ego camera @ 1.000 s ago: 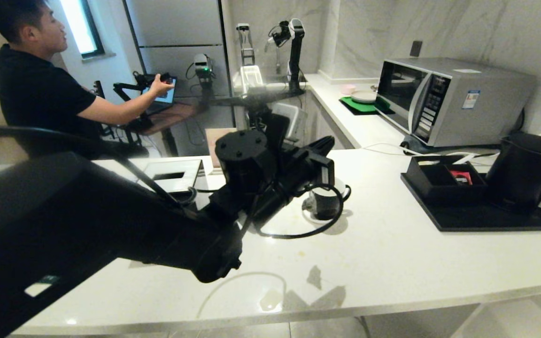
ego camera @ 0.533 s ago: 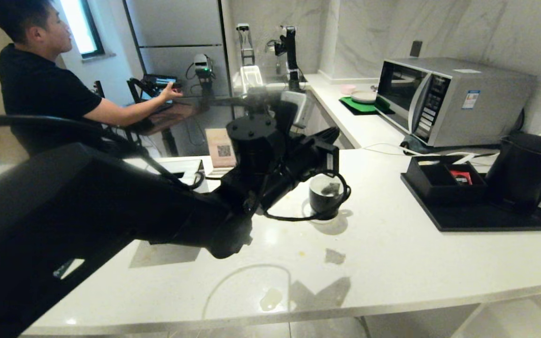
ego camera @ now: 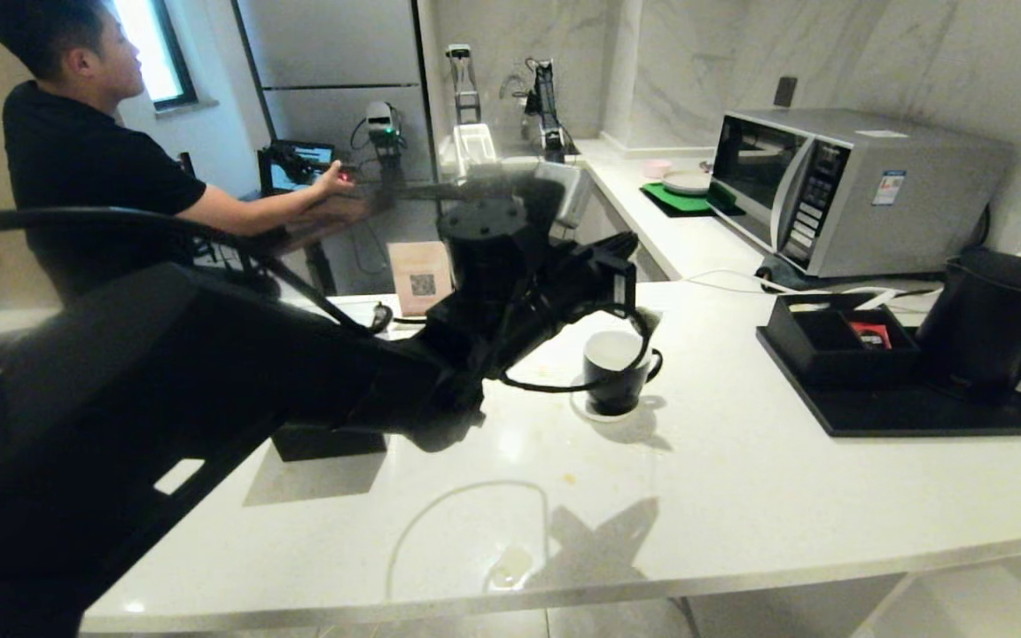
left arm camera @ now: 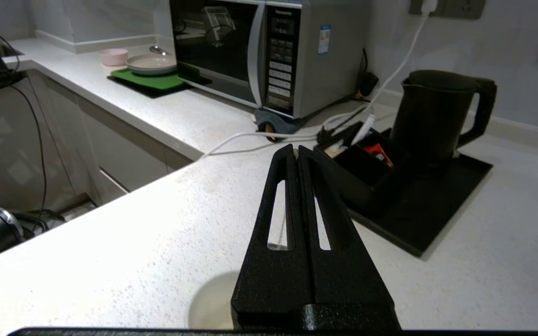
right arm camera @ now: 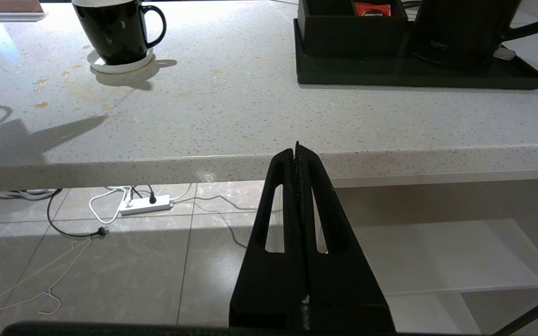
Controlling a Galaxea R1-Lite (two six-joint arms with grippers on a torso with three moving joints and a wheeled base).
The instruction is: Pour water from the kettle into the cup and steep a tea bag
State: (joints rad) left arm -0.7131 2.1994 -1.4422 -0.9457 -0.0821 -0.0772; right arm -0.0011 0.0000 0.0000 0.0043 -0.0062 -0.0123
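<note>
Right now my left gripper (left arm camera: 295, 148) has its two fingers pressed together on the thin string of a tea bag, which swings near the cup; it hangs in the air above the white counter (ego camera: 741, 478). From the head camera I see the left arm reaching in across the counter from the left, its wrist just beside and above the cup (ego camera: 614, 372). The cup stands upright on a small white coaster (ego camera: 583, 409), handle turned toward the tray, and I can see its white inside but not whether anything is in it. My right gripper (right arm camera: 297, 145) is pinched shut on nothing, parked above and in front of the counter edge, over the tiled floor.

The kettle (ego camera: 989, 323) sits upright at the right end of a flat black tray (ego camera: 918, 412), handle pointing away from the cup. Beside it on the same tray is a black divided box (ego camera: 816, 341) with a red packet (ego camera: 869, 334) in one compartment. A microwave (ego camera: 838, 190) stands behind the tray. A person in a black shirt (ego camera: 76, 168) sits far back on the left, hand out toward a small screen.
</note>
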